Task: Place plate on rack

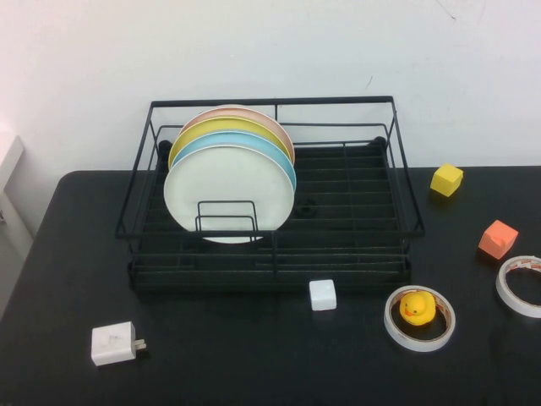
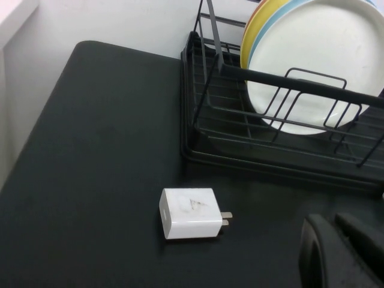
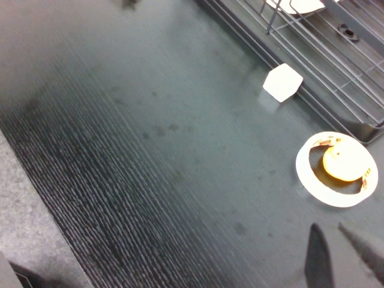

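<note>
The white plate (image 1: 229,192) already stands in the rack (image 1: 270,222) toward the table's far edge, so both empty claws, left gripper (image 2: 336,249) and right gripper (image 3: 342,255), released near the near edge, need only stay clear.

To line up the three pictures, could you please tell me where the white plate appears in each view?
High view: the plate stands frontmost in the rack, left of centre.
Left wrist view: the plate, upper right, behind rack wires.
Right wrist view: only its lower edge shows, at the top.
Shared landmark: the rack.
</note>
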Robot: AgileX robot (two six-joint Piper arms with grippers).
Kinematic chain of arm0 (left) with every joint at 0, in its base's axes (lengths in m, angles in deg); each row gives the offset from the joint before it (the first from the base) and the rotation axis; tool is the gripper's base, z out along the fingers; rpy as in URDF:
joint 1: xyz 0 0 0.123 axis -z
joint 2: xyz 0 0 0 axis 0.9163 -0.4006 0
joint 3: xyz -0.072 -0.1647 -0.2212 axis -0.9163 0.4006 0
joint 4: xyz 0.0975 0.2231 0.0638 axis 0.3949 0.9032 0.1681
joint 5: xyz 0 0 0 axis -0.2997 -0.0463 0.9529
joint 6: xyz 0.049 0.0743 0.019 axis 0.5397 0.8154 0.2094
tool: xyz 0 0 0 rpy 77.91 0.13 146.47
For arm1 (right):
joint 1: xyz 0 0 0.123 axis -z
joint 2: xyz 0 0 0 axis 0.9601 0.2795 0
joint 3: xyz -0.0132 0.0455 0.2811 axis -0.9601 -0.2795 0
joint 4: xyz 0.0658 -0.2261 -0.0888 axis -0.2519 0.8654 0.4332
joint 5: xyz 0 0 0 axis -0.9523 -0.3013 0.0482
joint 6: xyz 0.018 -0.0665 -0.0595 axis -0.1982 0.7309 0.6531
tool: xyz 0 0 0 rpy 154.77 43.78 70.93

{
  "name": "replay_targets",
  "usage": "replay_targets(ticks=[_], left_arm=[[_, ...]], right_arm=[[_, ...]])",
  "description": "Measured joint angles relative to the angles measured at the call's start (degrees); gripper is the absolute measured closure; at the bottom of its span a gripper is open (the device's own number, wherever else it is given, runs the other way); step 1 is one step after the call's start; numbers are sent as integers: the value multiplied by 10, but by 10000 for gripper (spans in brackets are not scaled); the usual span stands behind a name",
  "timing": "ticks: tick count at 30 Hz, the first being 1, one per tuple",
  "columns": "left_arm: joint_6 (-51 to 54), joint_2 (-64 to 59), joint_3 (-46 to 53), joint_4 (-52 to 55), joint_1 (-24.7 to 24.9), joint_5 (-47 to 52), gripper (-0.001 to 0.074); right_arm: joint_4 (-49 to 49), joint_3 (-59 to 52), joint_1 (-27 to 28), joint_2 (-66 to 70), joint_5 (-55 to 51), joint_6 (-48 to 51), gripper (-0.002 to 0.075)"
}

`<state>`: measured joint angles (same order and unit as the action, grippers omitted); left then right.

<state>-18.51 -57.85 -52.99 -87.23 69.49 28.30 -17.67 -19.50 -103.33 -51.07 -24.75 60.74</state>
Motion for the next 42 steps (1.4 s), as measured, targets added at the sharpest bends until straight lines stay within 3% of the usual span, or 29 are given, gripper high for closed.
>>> replay_targets(ticks=[42], left_arm=[[-19, 0, 0, 4, 0, 0, 736]], right_arm=[[-4, 0, 0, 0, 0, 0, 728]])
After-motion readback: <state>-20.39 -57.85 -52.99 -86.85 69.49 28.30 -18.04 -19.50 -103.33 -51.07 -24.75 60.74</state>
